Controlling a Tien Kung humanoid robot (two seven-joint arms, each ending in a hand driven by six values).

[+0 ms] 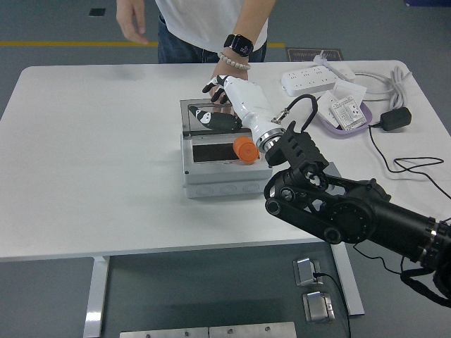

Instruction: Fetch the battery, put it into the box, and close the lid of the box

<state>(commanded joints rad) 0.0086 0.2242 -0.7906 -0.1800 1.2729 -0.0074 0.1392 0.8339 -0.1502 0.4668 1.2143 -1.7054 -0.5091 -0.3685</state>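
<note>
Battery point(245, 149), an orange cylinder seen end-on, sits at the right side of the grey box point(224, 171), over the dark opening in the box's top, just under the robot's white forearm; whether it has dropped fully inside cannot be told. Nearest the camera, the black right arm comes in from the lower right corner and climbs over the table's point(91, 176) near half to a white wrist section. Its right hand point(217, 105) hangs beyond the box opening, over the raised lid point(194, 113), which stands tilted up at the box's far edge. The black fingertips point(206, 117) are spread loosely and grip nothing; a couple of them lie at the lid's face, though contact cannot be made out. Just behind the robot's fingers a person's hand point(227, 79), wearing a watch and a bead bracelet, reaches down to the lid's far edge. The person's other hand point(132, 20) hangs free beyond the table's far side. Off to the far right lie a white power strip point(310, 79), a purple tray point(343, 113) and black cables point(394, 151).
</note>
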